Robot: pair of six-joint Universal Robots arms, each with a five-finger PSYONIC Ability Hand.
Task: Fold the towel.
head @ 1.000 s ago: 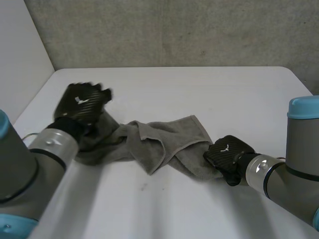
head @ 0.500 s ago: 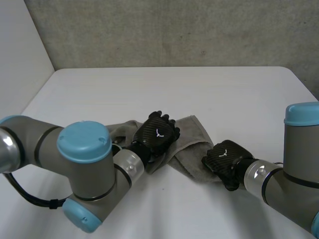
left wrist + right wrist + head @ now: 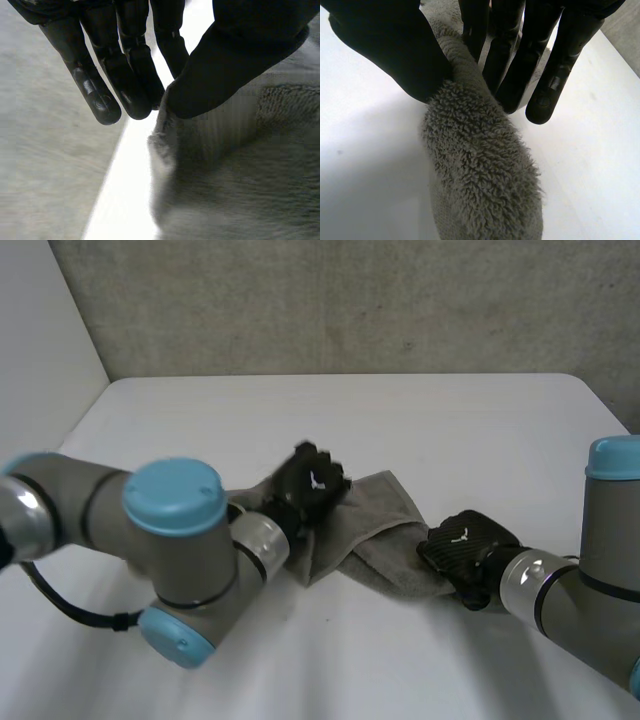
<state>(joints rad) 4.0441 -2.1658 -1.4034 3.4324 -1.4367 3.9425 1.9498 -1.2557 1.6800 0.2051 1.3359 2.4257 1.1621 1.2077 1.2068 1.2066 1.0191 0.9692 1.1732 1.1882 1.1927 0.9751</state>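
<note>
A grey towel (image 3: 372,518) lies crumpled in a long bunch across the middle of the white table (image 3: 420,420). My left hand (image 3: 311,487) sits at the towel's middle, on its far edge. In the left wrist view its thumb (image 3: 235,55) and fingers (image 3: 127,80) close together over a raised fold of the towel (image 3: 230,185) and pinch its edge. My right hand (image 3: 463,545) is at the towel's right end. There its thumb (image 3: 390,50) and fingers (image 3: 505,60) pinch a thick roll of the towel (image 3: 480,175).
A grey wall (image 3: 350,300) runs behind the table's far edge, and a white panel (image 3: 40,350) stands at the far left. Bare tabletop lies beyond and in front of the towel. My left arm's elbow (image 3: 175,540) reaches over the towel's left part.
My left arm has swung from the towel's left end to its middle, and its hand has gone from open to shut on a fold. The right hand has barely moved.
</note>
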